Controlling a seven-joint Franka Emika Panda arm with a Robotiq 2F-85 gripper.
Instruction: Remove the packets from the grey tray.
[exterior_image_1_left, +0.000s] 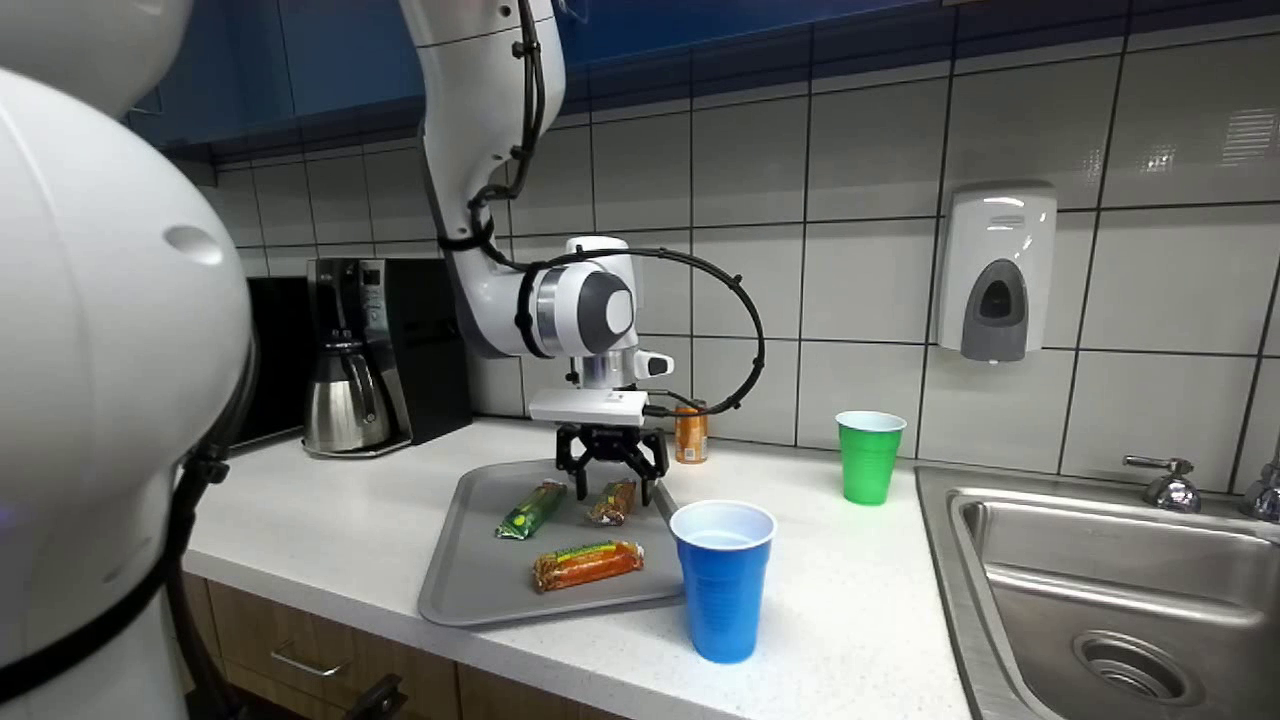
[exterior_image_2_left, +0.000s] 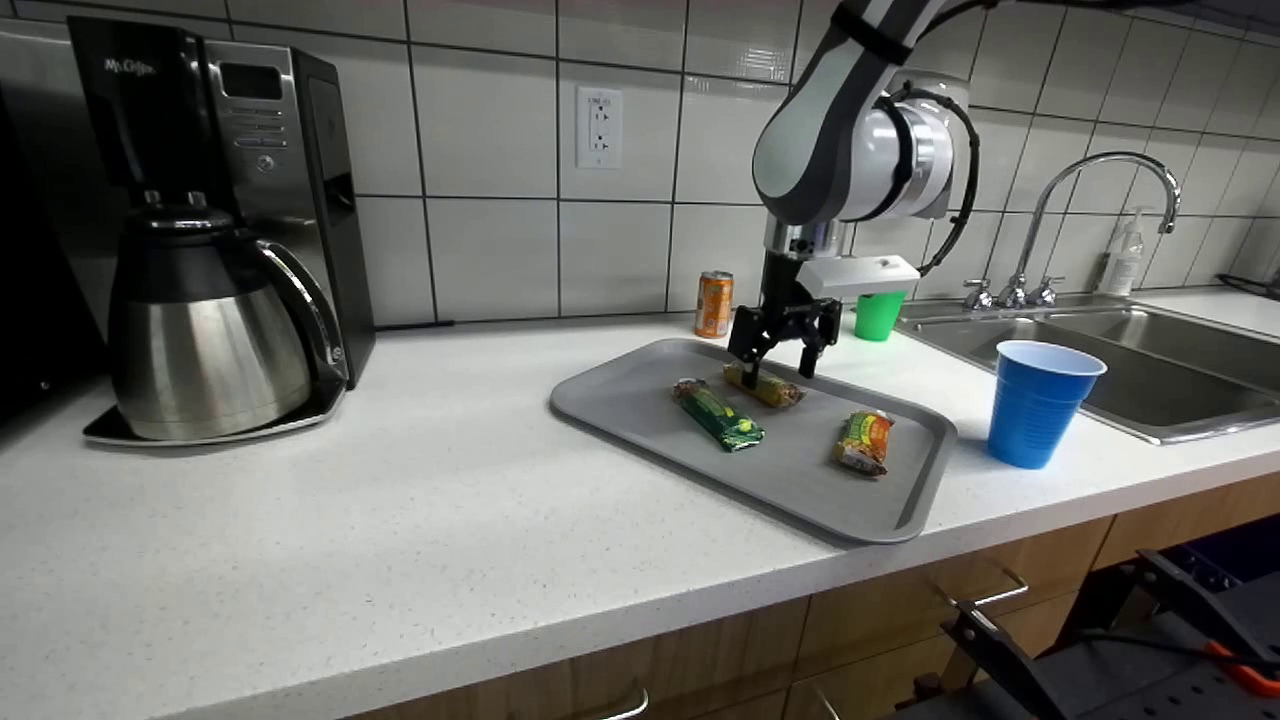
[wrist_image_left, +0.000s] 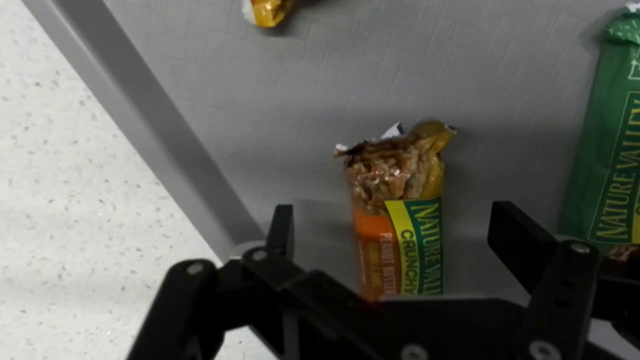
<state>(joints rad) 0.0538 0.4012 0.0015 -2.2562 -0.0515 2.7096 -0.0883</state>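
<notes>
Three small packets lie flat on the grey tray (exterior_image_1_left: 480, 575), seen in both exterior views. My gripper (exterior_image_1_left: 613, 494) points down at the tray's back part, jaws wide apart. In the wrist view the gripper (wrist_image_left: 391, 220) stands open around the yellowish packet (wrist_image_left: 400, 240), with a gap on each side; its lower end is hidden by the gripper body. The green packet (exterior_image_2_left: 718, 413) rests beside it, just past one finger. Nearer the counter's front is the orange packet (exterior_image_1_left: 588, 566); only its tip shows at the top of the wrist view. Nothing is held.
A blue cup (exterior_image_1_left: 724, 580) stands close by the tray's corner. Behind are an orange can (exterior_image_2_left: 714, 304) and a green cup (exterior_image_1_left: 870, 455). The steel sink (exterior_image_1_left: 1080, 560) lies beyond the cups, and a coffee maker with a carafe (exterior_image_2_left: 215, 340) occupies the opposite end.
</notes>
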